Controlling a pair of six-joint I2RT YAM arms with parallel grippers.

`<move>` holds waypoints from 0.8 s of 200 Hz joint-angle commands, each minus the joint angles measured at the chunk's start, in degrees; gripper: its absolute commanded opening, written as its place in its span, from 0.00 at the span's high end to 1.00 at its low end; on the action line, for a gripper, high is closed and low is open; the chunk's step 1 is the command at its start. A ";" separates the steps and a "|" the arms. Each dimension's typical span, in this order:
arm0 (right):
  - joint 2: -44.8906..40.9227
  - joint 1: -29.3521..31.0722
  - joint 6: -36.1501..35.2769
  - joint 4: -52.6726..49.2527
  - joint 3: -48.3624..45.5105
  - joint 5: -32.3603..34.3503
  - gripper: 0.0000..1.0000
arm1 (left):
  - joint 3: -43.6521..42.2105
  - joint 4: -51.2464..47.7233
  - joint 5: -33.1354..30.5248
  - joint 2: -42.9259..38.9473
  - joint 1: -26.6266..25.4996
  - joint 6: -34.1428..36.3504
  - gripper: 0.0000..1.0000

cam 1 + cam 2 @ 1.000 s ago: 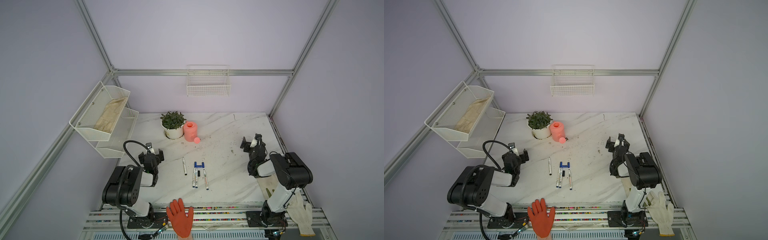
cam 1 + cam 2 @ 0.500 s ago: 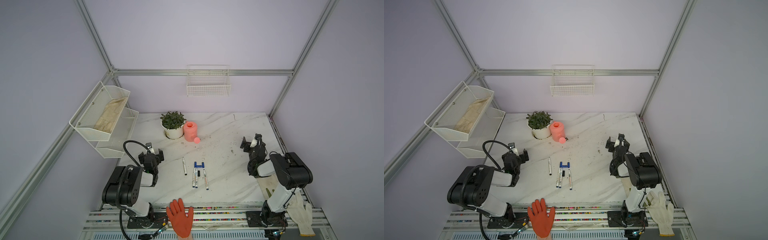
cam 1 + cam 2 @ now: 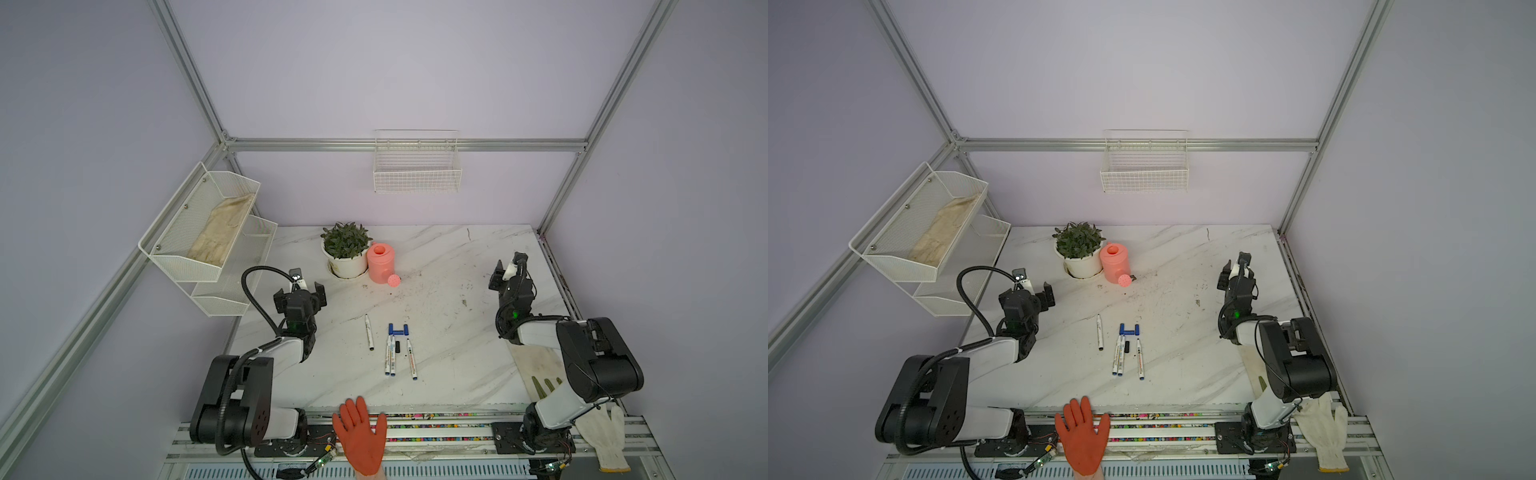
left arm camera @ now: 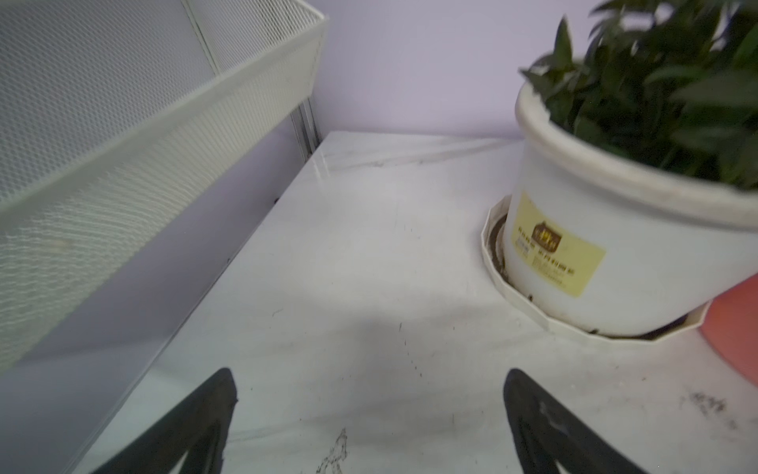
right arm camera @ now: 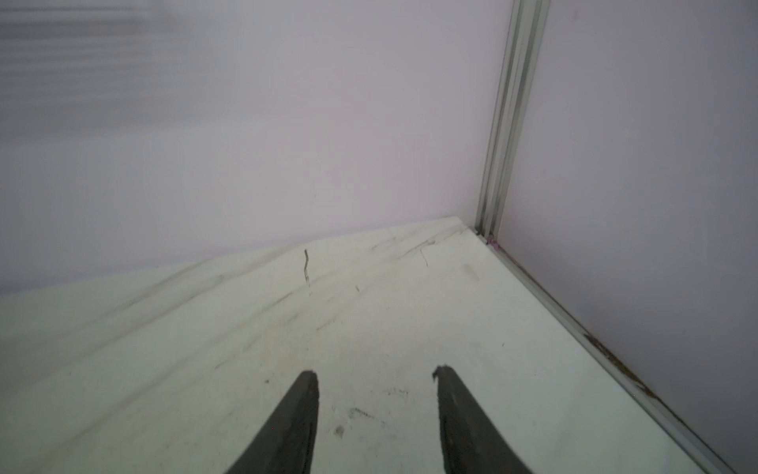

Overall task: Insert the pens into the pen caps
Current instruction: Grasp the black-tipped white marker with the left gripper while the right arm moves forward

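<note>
Sitting wide open over the tabletop (image 3: 449, 365), the left tool (image 4: 369, 390) has nothing in it. The right tool (image 5: 375, 377) has its jaws roughly half apart, gripping nothing either. The pens (image 3: 390, 357) lie flat between the two tools, back toward the arm bases and well apart from both. Blue caps (image 3: 398, 330) are bunched at their far tips, and the black cap (image 3: 397, 347) lies among the pens. Marble top, lilac walls, aluminium framing. A plant pot (image 4: 594, 254) stands near the left tool, with a pink watering can (image 3: 380, 264) right beside it. A mesh rack (image 3: 187, 259) on the left tool's outer side holds a pale cloth (image 3: 222, 232).
</note>
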 commanded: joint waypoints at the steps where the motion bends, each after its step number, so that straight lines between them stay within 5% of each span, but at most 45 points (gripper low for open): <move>1: -2.90 2.26 8.12 -12.23 3.07 8.44 0.54 | 4.09 -11.43 -3.29 -5.68 -1.16 -10.96 0.00; 30: -5.63 6.55 20.86 -22.97 6.43 7.00 0.61 | 7.77 -30.72 -7.40 -8.93 -8.41 -26.97 0.00; 52: -6.21 12.05 22.16 -27.90 9.53 5.51 0.61 | 8.99 -40.69 -10.26 -9.30 -17.67 -34.06 0.00; 82: -5.04 16.84 18.85 -32.89 14.52 5.82 0.61 | 9.81 -45.37 -4.39 -8.38 -25.42 -36.11 0.00; 160: -3.04 19.11 17.49 -34.71 17.06 3.86 0.61 | 19.84 -53.71 10.32 3.13 -29.72 -32.52 0.03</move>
